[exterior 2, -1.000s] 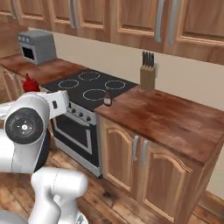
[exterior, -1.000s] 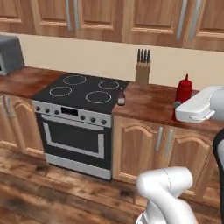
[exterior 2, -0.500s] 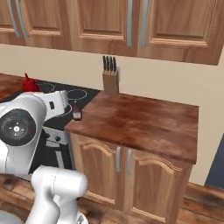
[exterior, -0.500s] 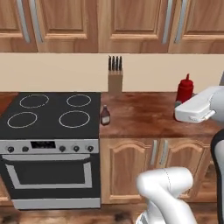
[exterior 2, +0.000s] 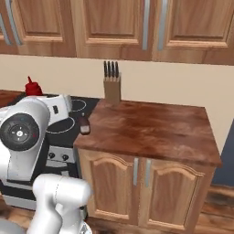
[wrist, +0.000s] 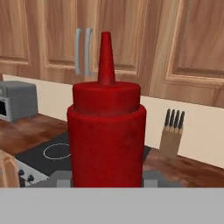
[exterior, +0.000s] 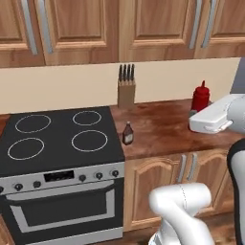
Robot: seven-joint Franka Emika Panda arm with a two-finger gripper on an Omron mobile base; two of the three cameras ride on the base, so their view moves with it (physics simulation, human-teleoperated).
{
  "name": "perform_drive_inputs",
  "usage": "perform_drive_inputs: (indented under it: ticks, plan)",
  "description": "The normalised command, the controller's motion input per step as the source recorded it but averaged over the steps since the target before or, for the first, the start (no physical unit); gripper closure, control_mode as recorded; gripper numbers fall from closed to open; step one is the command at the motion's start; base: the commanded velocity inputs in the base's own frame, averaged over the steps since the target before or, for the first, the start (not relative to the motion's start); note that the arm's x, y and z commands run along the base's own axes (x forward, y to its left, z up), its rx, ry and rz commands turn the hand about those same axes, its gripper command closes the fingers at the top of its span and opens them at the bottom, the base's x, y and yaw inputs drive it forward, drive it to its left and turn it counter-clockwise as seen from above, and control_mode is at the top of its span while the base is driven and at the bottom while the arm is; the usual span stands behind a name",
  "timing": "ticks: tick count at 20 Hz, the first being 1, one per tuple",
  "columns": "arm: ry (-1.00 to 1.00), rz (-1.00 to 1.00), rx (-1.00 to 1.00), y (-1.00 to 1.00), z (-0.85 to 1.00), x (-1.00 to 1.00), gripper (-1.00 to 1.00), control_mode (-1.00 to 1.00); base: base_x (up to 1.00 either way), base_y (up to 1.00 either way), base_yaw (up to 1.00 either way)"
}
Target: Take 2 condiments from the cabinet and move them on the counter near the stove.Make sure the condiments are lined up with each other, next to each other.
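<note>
My gripper [wrist: 107, 178] is shut on the red squeeze bottle [wrist: 106, 131], which stands upright between the fingers with its nozzle pointing up. From the left base view the bottle [exterior: 200, 97] rides on the gripper [exterior: 195, 114] above the counter [exterior: 162, 129], right of the stove [exterior: 57, 139]. The right base view has the bottle [exterior 2: 32, 87] over the stove's [exterior 2: 77, 107] far side. A dark brown sauce bottle [exterior: 128, 133] stands on the counter right at the stove's edge, also seen as the small bottle [exterior 2: 84, 125]. The cabinet is in view.
A wooden knife block [exterior: 127, 88] stands against the back wall just right of the stove, the same block [exterior 2: 111, 84] in the right base view. Closed door cabinets [exterior: 158, 28] hang above. A grey appliance [wrist: 17, 103] sits on the far counter. The counter [exterior 2: 151, 128] ends at the right.
The base has driven, so the whole picture has shifted: stove, knife block and sauce bottle now sit closer and more square-on. The red bottle stays in my grip.
</note>
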Motion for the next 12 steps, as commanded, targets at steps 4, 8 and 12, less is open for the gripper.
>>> perform_drive_inputs:
  ticks: [4, 8, 12]
  plan:
    - [0.00, 0.00, 0.00, 0.00, 0.00, 0.00, 1.00, 1.00, -0.31, 0.80, -0.24]
    - [0.00, 0.00, 0.00, 0.00, 0.00, 0.00, 1.00, 1.00, 0.00, 0.77, -0.14]
    - [0.00, 0.00, 0.00, 0.00, 0.00, 0.00, 1.00, 1.00, 0.06, 0.55, -0.02]
